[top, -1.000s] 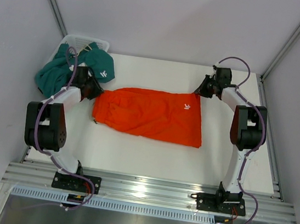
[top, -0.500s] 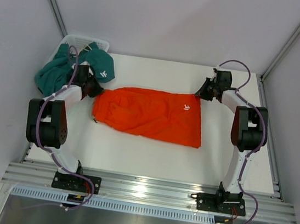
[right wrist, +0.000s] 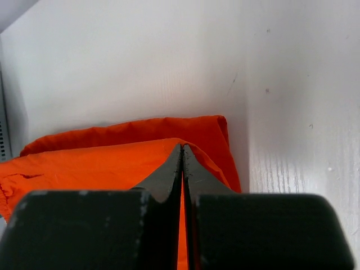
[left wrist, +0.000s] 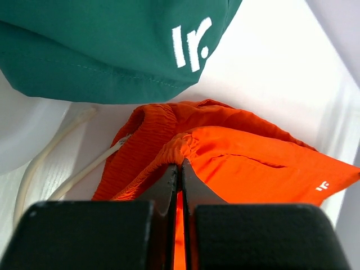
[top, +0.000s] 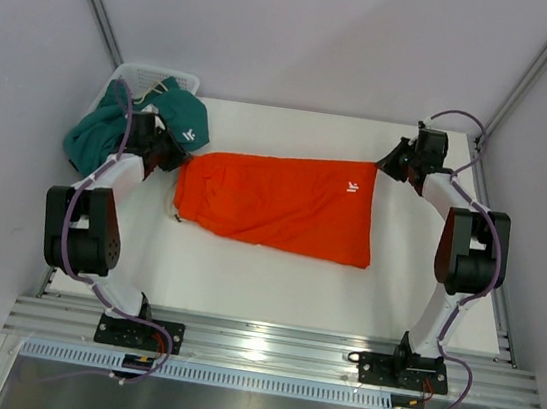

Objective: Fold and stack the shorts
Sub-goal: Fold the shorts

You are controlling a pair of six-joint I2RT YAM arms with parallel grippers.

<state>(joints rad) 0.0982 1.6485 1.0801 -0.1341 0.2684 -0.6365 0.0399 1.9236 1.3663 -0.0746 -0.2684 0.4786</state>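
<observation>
The orange-red shorts (top: 274, 203) lie spread across the middle of the white table, stretched between both arms. My left gripper (top: 177, 157) is shut on their waistband at the far left corner; the elastic bunches at its tips (left wrist: 181, 162), and the white drawstring (left wrist: 84, 169) trails to the left. At the far right corner my right gripper (top: 390, 165) is shut on the leg hem, fabric pinched at its tips (right wrist: 181, 147). The teal green shorts (top: 133, 124) with a white logo hang over the basket, just behind the left gripper.
A white mesh basket (top: 154, 78) stands at the far left corner under the teal shorts. The table's right edge and a metal rail (top: 494, 254) run beside the right arm. White walls close in on three sides.
The left gripper has shut on the waistband. The right gripper has pulled its corner right and farther back, and the left moved slightly back, stretching the orange shorts' far edge taut.
</observation>
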